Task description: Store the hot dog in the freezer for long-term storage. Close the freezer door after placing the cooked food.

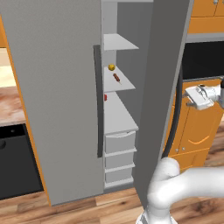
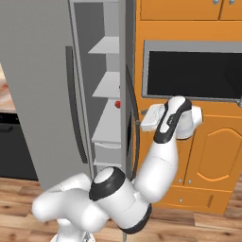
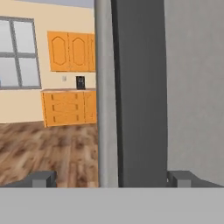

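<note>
The hot dog (image 1: 117,78) lies on a white middle shelf inside the open freezer (image 1: 118,113), just below a small yellow ball (image 1: 111,67). A small red lump (image 1: 105,97) sits one shelf lower, also seen as the red lump (image 2: 117,104). The freezer door (image 1: 159,87) stands swung out, edge-on, with its long dark handle (image 1: 176,113) on the outer side. My gripper (image 1: 188,93) hovers open on the outer side of the door (image 2: 127,71), at handle height, holding nothing. In the hand view my gripper (image 3: 113,179) faces the door edge (image 3: 105,87) and a dark vertical band (image 3: 140,87), which stand between the fingertips (image 3: 43,178).
The wider grey door (image 1: 52,87) is shut at the left. White drawers (image 1: 120,142) fill the freezer's lower part. Orange cabinets (image 2: 212,156) and a black built-in oven (image 2: 189,71) stand right of the door. A counter (image 1: 8,105) lies far left, above wood floor (image 1: 87,210).
</note>
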